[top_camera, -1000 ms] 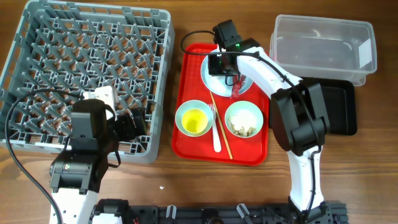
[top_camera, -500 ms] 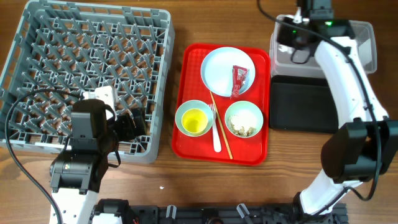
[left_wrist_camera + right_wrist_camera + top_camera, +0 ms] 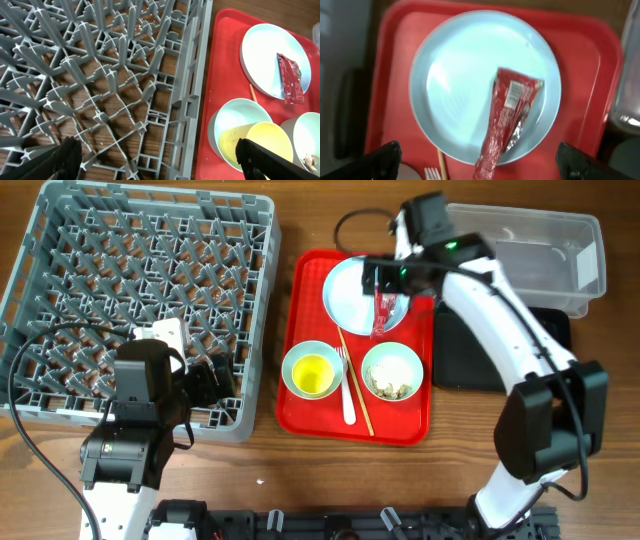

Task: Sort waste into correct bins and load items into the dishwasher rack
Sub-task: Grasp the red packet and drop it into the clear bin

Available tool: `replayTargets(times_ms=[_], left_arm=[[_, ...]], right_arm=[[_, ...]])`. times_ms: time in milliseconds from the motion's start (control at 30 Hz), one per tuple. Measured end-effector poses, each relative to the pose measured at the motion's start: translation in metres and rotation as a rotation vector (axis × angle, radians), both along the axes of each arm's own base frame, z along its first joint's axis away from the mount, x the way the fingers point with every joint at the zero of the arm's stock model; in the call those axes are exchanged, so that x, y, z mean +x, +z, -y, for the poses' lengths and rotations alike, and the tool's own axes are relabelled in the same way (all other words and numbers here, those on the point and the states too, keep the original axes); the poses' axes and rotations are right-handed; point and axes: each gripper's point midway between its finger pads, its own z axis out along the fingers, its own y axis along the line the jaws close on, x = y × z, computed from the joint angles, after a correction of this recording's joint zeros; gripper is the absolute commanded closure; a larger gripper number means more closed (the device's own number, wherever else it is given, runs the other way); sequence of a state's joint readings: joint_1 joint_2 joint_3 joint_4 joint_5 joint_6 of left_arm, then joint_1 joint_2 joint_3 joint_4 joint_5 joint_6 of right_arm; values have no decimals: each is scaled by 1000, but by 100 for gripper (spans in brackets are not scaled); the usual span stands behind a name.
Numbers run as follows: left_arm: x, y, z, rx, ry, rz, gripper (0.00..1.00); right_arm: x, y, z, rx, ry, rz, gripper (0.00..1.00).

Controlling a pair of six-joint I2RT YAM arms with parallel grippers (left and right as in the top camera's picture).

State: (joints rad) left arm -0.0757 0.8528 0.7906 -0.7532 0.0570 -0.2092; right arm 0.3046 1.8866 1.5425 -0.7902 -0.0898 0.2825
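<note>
The grey dishwasher rack (image 3: 140, 300) sits at the left on a wood-grain table (image 3: 300, 480). The left gripper (image 3: 157, 150) hangs over the rack's near edge, spread wide and holding nothing. On the red serving tray (image 3: 310, 410), a yellow cup (image 3: 313, 372) sits in one bowl (image 3: 290, 360), just beside a white fork (image 3: 347, 395) and a chopstick (image 3: 355, 385). The right gripper (image 3: 479, 152) hovers, wide apart and empty, above the plate (image 3: 455, 90). On the plate lies the red snack wrapper (image 3: 507, 117), whose small white panel has print too fine to read. At the right, the clear tub (image 3: 520, 250) sits on the table, and the black tray (image 3: 555, 350) lies beside it.
</note>
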Motion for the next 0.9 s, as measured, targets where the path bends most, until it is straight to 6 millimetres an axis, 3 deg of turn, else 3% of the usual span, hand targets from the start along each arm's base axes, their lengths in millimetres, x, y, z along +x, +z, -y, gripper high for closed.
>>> replayTargets(times_ms=[133,367,533,600,700,833,900], left_arm=[[0,0,0,0,0,0,0],[0,0,0,0,0,2,0],[0,0,0,0,0,1,0],[0,0,0,0,0,1,0],[0,0,0,0,0,1,0],[0,0,0,0,0,1,0],[0,0,0,0,0,1,0]], right_arm=[[-14,-44,-1,-32,-81,-19,13],[10,-44,-7,26,-142,86,10],[8,-85,-6,8,-170,11,13],[6,-100,-6,0,-182,-20,35],[6,-101,-6,4,-194,-25,69],[5,-100,-5,2,-192,-26,89],[6,-82,-5,15,-188,5,93]])
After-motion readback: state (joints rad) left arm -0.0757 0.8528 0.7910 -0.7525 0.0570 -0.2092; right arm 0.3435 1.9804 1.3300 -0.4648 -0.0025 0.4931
